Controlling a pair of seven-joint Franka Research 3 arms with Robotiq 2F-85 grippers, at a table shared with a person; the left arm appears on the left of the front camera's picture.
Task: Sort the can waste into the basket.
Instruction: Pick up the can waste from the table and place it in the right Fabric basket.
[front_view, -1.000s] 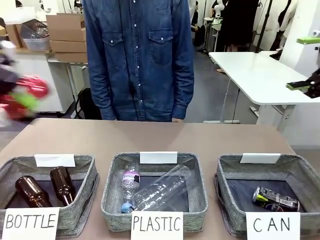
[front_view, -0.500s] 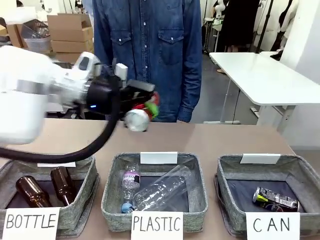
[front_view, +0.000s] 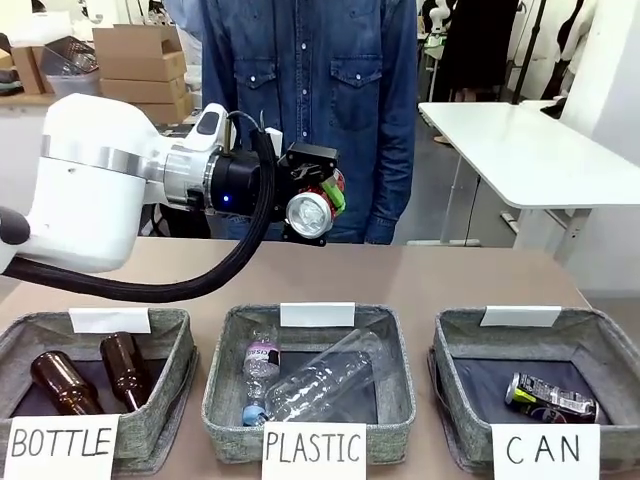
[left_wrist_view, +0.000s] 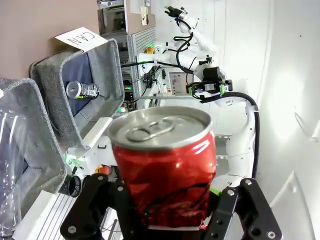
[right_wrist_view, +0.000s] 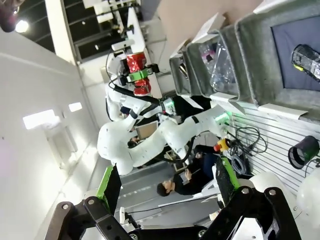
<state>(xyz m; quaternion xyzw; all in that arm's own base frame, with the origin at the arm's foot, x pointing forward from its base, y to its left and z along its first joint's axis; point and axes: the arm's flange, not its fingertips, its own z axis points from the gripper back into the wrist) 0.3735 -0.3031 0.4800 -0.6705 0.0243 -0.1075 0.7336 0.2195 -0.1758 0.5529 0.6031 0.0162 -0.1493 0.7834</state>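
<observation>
Red dented metal can (front_view: 312, 207) clamped in the left hand (front_view: 318, 200) mid-frame is nowhere near the grey fabric "CAN" basket (front_view: 452, 345) lower right, so letting go early lands it in the plastics; right hand (right_wrist_view: 165, 187) gapes wide.

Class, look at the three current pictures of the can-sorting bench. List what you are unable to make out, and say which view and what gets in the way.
- Red can, left wrist view: its lower end is hidden inside the left tool.
- Red can, front view: its side is covered by the tool; the silver bottom faces the camera.
- Dark can, front view: its print is too small to read.
- CAN basket, front view: the sign covers its front wall.
- Right tool, right wrist view: open, its base cut off by the bottom edge.
</observation>
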